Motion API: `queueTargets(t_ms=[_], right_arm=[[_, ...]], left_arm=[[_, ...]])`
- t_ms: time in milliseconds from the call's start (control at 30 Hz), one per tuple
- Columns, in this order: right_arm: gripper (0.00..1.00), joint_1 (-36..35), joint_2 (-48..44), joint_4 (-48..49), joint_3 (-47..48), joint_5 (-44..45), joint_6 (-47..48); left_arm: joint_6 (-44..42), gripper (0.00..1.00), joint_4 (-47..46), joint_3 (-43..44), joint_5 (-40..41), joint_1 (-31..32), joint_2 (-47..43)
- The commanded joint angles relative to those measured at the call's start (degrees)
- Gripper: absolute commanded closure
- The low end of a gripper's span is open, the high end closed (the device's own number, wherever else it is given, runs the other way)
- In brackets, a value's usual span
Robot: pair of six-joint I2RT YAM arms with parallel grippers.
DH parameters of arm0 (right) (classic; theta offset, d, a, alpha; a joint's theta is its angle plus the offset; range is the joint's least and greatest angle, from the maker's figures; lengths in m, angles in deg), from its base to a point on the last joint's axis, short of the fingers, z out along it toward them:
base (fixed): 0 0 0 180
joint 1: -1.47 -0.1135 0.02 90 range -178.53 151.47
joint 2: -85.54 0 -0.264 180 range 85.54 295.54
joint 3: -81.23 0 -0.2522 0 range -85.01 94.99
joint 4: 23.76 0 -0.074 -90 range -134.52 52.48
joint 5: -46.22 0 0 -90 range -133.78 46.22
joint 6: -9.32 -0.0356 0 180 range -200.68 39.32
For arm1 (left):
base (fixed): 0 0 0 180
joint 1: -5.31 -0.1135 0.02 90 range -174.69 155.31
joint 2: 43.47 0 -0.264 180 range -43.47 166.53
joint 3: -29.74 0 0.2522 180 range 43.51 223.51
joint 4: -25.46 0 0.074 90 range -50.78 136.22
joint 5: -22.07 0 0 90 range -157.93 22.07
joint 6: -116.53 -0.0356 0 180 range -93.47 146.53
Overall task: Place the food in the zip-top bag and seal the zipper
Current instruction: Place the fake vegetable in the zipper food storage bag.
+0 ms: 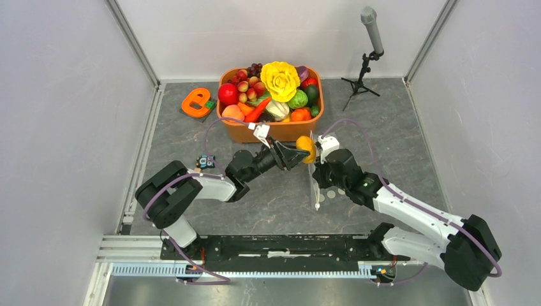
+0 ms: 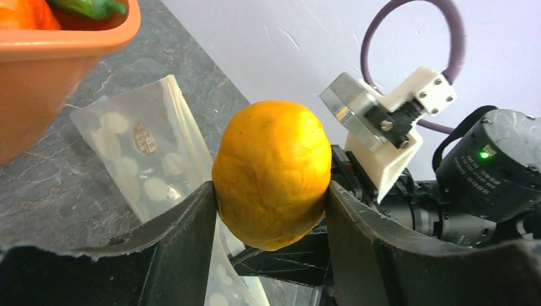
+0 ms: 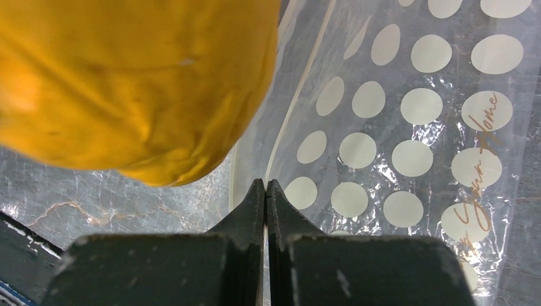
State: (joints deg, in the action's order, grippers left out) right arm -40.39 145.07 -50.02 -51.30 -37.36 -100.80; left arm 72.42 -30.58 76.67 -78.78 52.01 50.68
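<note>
My left gripper (image 1: 298, 153) (image 2: 271, 210) is shut on a yellow-orange toy fruit (image 1: 307, 148) (image 2: 271, 172), held in the air in front of the orange tub. The fruit fills the upper left of the right wrist view (image 3: 127, 83). My right gripper (image 1: 317, 167) (image 3: 265, 188) is shut on one side of the mouth of the clear polka-dot zip-top bag (image 1: 314, 185) (image 3: 415, 127) (image 2: 143, 159), which hangs from it down to the table. The whitish zipper strip (image 3: 300, 95) runs up from my fingertips. The fruit hangs right next to the bag's top edge.
The orange tub (image 1: 242, 131) at the back holds several toy fruits and vegetables, with a yellow flower-shaped piece (image 1: 279, 80) on top. An orange tape dispenser (image 1: 196, 102) lies to its left. A microphone stand (image 1: 369, 57) is at the back right.
</note>
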Motion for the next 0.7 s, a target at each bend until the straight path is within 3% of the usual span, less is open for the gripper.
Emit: queueTargets(t_ms=[0, 100, 433, 667], right_arm=[[1.0, 0.5, -0.2, 4.2, -0.7, -0.3, -2.6], [1.0, 0.8, -0.4, 5.6, -1.2, -1.2, -3.1], [1.0, 1.9, -3.5, 8.9, -2.7, -4.7, -4.7], [1.0, 2.3, -4.0, 7.3, -2.5, -3.1, -4.8]], left_arm=[[1.8, 0.55, -4.5, 0.2, -1.4, 0.2, -1.2], [0.2, 0.55, -0.4, 0.8, -0.7, 0.4, -1.3], [0.9, 0.55, -4.5, 3.2, -1.1, 0.7, 5.8], [-3.3, 0.55, -1.2, 1.1, 2.9, 0.7, 3.3]])
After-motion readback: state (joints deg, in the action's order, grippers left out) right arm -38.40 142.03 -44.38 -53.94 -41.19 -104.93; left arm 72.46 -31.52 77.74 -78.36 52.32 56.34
